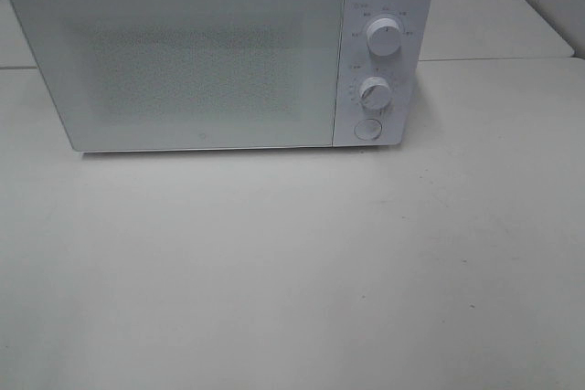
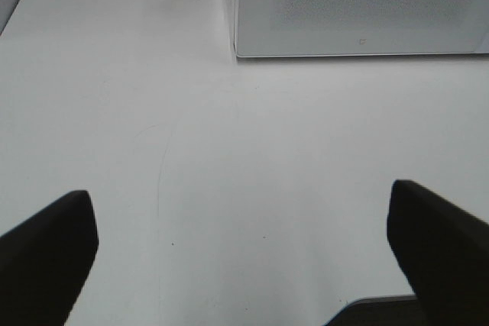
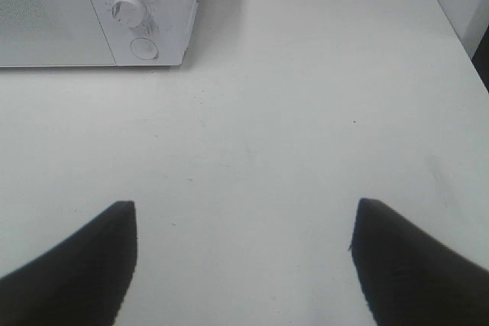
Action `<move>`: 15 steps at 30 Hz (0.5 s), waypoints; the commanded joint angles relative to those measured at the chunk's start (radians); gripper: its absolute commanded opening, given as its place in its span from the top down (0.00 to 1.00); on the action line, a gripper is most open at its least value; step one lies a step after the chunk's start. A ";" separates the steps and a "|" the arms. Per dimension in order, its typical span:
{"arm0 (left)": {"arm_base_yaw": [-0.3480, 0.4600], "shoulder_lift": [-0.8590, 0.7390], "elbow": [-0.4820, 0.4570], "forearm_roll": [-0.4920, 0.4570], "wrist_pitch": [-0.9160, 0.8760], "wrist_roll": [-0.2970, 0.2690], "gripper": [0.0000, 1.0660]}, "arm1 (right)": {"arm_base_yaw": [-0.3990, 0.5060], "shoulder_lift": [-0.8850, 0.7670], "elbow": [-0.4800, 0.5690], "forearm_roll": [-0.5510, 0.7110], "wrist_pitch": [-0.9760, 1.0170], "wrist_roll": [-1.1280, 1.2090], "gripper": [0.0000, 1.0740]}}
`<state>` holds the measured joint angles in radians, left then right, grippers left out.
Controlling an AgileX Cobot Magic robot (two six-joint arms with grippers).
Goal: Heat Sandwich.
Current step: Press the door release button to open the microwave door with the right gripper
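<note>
The sandwich is out of view in every frame. A white microwave [image 1: 219, 52] stands at the back of the table with its door shut; its two dials [image 1: 384, 36] and round button [image 1: 367, 129] are on the right panel. My left gripper [image 2: 241, 253] hangs open over bare table in front of the microwave's [image 2: 359, 9] left part, nothing between its dark fingers [image 2: 46, 257]. My right gripper [image 3: 244, 257] is open too, over bare table in front of and to the right of the microwave's [image 3: 99, 13] control panel. Neither arm shows in the exterior high view.
The white table [image 1: 292, 271] stretches in front of the microwave. A second table top [image 1: 494, 15] adjoins behind it on the right, with a seam between them. The table's right edge [image 3: 451, 28] shows in the right wrist view.
</note>
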<state>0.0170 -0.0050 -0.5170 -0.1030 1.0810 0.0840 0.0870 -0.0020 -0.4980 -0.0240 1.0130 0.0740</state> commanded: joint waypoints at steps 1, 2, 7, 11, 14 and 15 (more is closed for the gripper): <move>0.002 -0.015 0.001 -0.001 -0.012 -0.003 0.09 | -0.004 -0.030 0.002 0.001 -0.017 -0.008 0.29; 0.002 -0.015 0.001 -0.001 -0.012 -0.003 0.09 | -0.003 -0.030 0.002 0.001 -0.017 -0.008 0.29; 0.002 -0.015 0.001 -0.001 -0.012 -0.003 0.09 | -0.002 -0.014 -0.017 0.004 -0.045 -0.005 0.29; 0.002 -0.015 0.001 -0.001 -0.012 -0.003 0.09 | -0.002 0.022 -0.028 0.010 -0.118 -0.005 0.29; 0.002 -0.015 0.001 -0.001 -0.012 -0.003 0.09 | -0.002 0.070 -0.028 0.014 -0.198 -0.005 0.29; 0.002 -0.015 0.001 -0.001 -0.012 -0.003 0.09 | -0.002 0.085 -0.028 0.014 -0.220 -0.005 0.29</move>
<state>0.0170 -0.0050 -0.5170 -0.1030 1.0810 0.0840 0.0870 0.0610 -0.5200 -0.0140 0.8470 0.0740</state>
